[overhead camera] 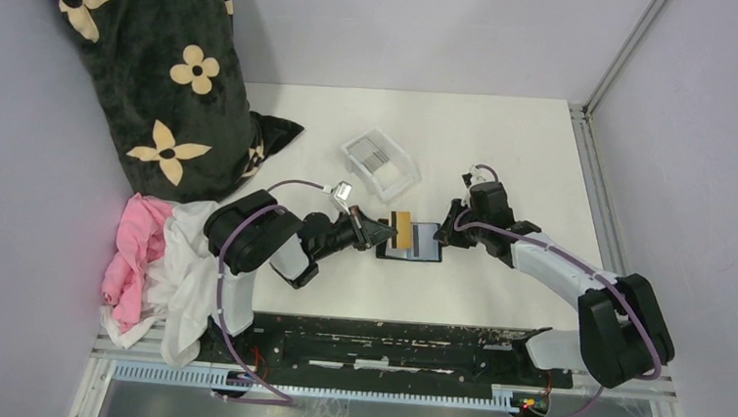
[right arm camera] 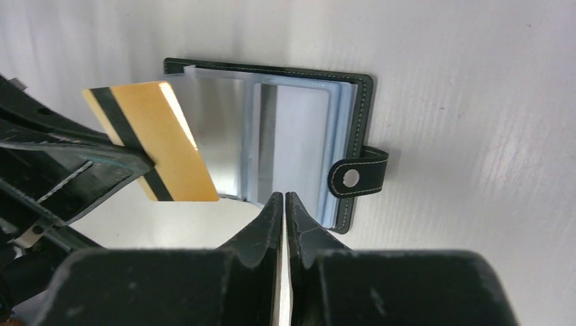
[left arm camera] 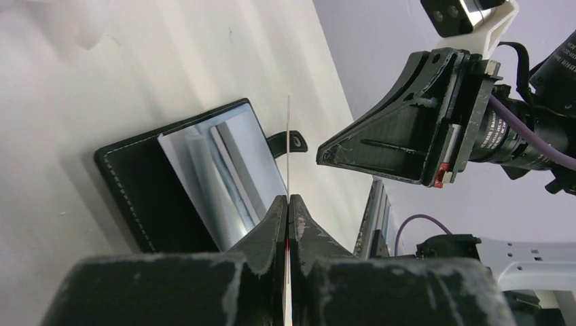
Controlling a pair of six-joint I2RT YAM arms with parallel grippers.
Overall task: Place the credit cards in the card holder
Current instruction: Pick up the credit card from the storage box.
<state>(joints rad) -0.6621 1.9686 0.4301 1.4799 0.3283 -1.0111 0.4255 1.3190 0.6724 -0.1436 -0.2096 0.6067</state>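
Top view, card holder (overhead camera: 427,243): I see it lying open on the table (overhead camera: 506,159).
Top view, orange card (overhead camera: 401,228): held over the card holder's left half.
Top view, grey cards (overhead camera: 379,159): in the clear tray (overhead camera: 402,184).
Left wrist, left gripper (left arm camera: 288,199): clamped on the orange card, seen edge-on.
Right wrist, right gripper (right arm camera: 284,198): fingers pressed together, empty, above the card holder's edge.

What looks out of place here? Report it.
The pile of pink and white clothes spills over the table's left edge, right beside the left arm. A black floral cushion leans in the far left corner. Nothing around the card holder looks askew.
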